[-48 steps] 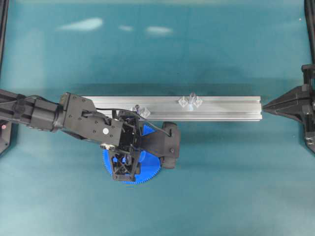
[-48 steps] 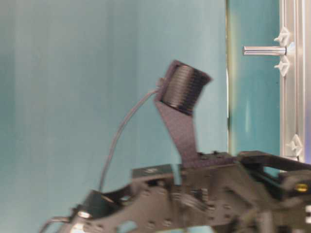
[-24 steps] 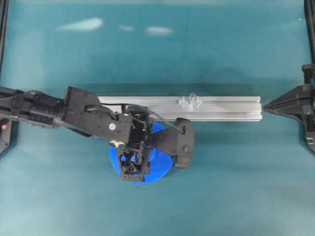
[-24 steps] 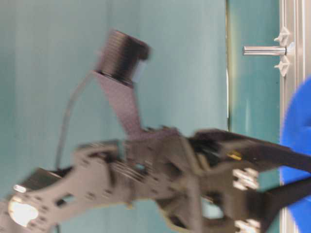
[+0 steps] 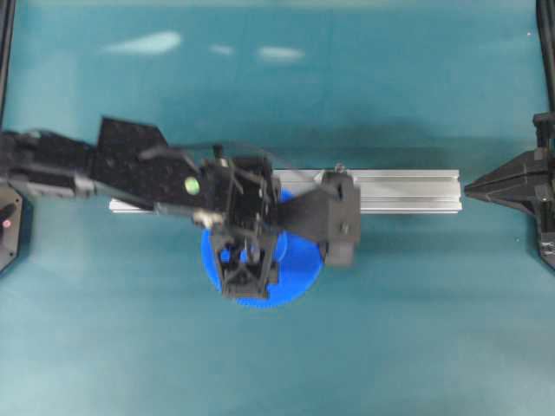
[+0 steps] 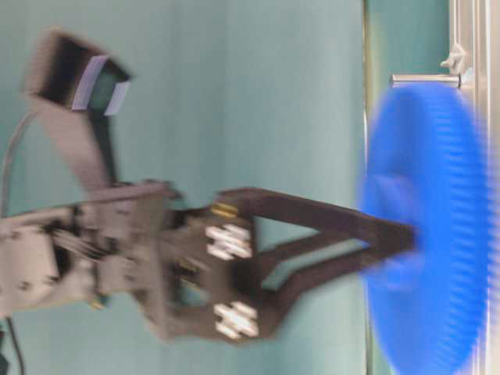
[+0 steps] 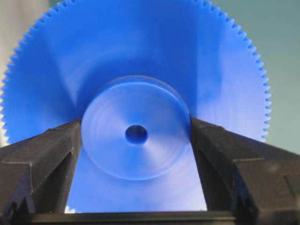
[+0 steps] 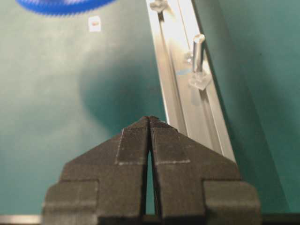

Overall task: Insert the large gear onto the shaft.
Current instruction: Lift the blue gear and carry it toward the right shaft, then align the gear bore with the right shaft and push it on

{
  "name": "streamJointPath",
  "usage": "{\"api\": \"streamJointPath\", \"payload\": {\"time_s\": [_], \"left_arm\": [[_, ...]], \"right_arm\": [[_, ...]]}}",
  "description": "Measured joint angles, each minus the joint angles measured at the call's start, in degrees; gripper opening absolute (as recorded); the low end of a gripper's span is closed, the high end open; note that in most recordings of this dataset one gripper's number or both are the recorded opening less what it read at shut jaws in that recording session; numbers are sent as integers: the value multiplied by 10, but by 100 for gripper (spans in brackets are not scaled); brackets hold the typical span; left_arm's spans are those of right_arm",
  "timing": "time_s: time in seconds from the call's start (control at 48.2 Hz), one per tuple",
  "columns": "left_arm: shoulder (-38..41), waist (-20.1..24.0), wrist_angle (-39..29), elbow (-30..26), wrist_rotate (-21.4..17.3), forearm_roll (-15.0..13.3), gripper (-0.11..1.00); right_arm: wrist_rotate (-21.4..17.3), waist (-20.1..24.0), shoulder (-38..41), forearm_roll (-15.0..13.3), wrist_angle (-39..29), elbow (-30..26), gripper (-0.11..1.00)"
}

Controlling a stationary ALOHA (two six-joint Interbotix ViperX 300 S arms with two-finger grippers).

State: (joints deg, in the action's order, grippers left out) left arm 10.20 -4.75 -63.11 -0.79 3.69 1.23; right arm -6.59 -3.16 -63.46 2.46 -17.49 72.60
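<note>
The left tool (image 7: 136,140) was clamped on the hub of the large gear (image 7: 136,93), at centre frame overhead, near the shaft (image 8: 198,47). A misaligned bore risked jamming; right tool (image 8: 150,124) together.

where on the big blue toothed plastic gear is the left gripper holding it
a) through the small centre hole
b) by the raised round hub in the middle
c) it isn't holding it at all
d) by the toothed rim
b: in the left wrist view the left gripper's two black fingers press against opposite sides of the raised round hub of the big blue toothed plastic gear, with the toothed rim and the centre hole both left free.
</note>
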Motion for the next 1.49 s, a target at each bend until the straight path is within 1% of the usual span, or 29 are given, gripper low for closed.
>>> {"api": "streamJointPath", "payload": {"time_s": [0.166, 0.311, 0.436, 0.623, 0.83, 0.996, 1.495], "left_arm": [[-12, 22, -22, -24, -27, 0, 77], [-11, 32, -35, -43, -64, 0, 77], [-11, 40, -36, -75, -98, -1, 77], [14, 66, -46, -120, -132, 0, 77], [56, 72, -58, -167, -168, 1, 77], [86, 77, -56, -190, -177, 1, 77], [164, 98, -40, -233, -178, 1, 77]], "right_arm": [[0, 0, 0, -1, 0, 0, 3], [0, 0, 0, 0, 0, 1, 3], [0, 0, 0, 0, 0, 2, 3], [0, 0, -4, 0, 0, 2, 3], [0, 0, -11, 0, 0, 6, 3], [0, 0, -14, 0, 0, 6, 3], [0, 0, -15, 0, 0, 12, 3]]}}
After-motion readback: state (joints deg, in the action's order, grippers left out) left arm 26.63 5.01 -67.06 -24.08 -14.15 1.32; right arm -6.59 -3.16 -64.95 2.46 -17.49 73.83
